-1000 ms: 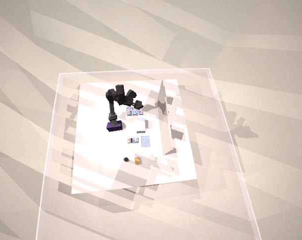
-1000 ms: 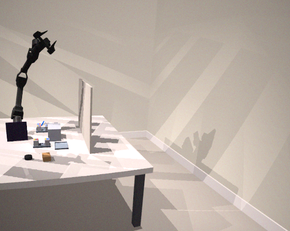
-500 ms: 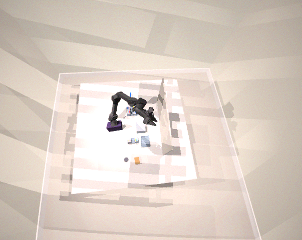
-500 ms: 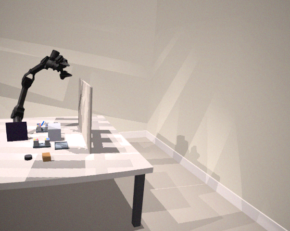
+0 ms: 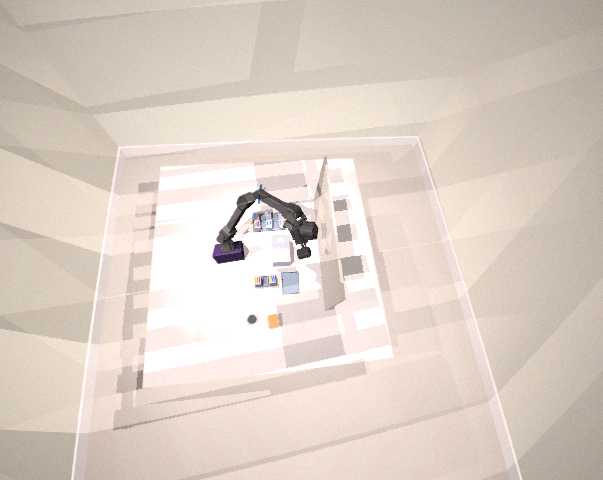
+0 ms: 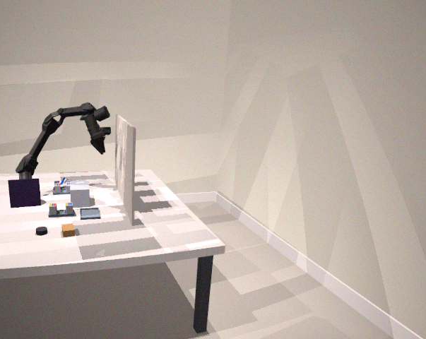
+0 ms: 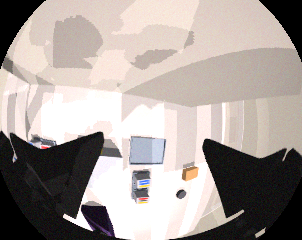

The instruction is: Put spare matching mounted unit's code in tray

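My gripper (image 5: 302,246) (image 6: 102,145) (image 7: 155,141) is open and empty, high above the table beside the upright panel, pointing down. The blue-grey tray (image 5: 290,283) (image 6: 90,213) (image 7: 147,150) lies flat and empty. Beside it a small dark rack (image 5: 265,281) (image 6: 61,214) holds a red-and-yellow-marked unit (image 5: 258,281) (image 6: 52,209) (image 7: 142,200) and a blue-and-yellow-marked unit (image 5: 273,279) (image 6: 68,208) (image 7: 142,181), with a gap between. A larger rack (image 6: 61,191) at the back holds several similar units (image 5: 268,222). No mounted unit can be made out, and no code is readable.
A pale grey box (image 5: 280,248) (image 6: 80,195) stands between the racks. The tall panel (image 5: 333,284) (image 6: 128,175) stands beyond the tray. An orange block (image 5: 273,321) (image 6: 68,230) (image 7: 190,173) and a black puck (image 5: 251,319) (image 6: 42,230) (image 7: 181,194) lie nearer the exterior camera.
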